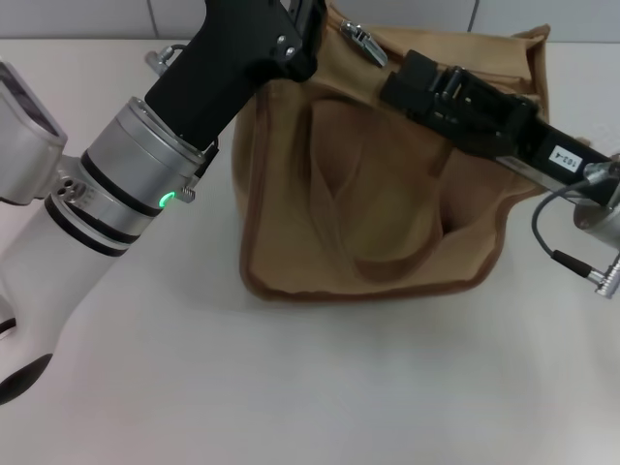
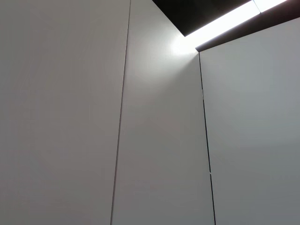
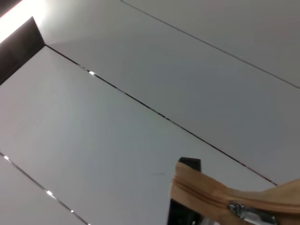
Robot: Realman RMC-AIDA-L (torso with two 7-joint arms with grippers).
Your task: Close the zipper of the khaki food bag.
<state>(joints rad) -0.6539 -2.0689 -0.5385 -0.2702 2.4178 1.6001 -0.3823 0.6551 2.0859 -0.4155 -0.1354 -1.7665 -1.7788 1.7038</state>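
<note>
- At twelve o'clock on the boxy tan canvas food bag (image 1: 387, 194): silver pull tab (image 1: 365, 41) of the khaki zipper (image 3: 211, 197).
- Left gripper (image 1: 305, 29), right gripper (image 1: 412, 82): jaw state cannot be told.
- Best practice, judged: brace the bag, draw the tab straight along the track.

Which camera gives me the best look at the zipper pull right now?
The right wrist view: the zipper pull sits close up on its khaki tape. The head view shows only a small silver tab at the bag's top. The left wrist view shows only wall panels.

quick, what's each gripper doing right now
Left gripper: at the khaki food bag's top, fingers hidden.
Right gripper: also at the top, cannot tell.
</note>
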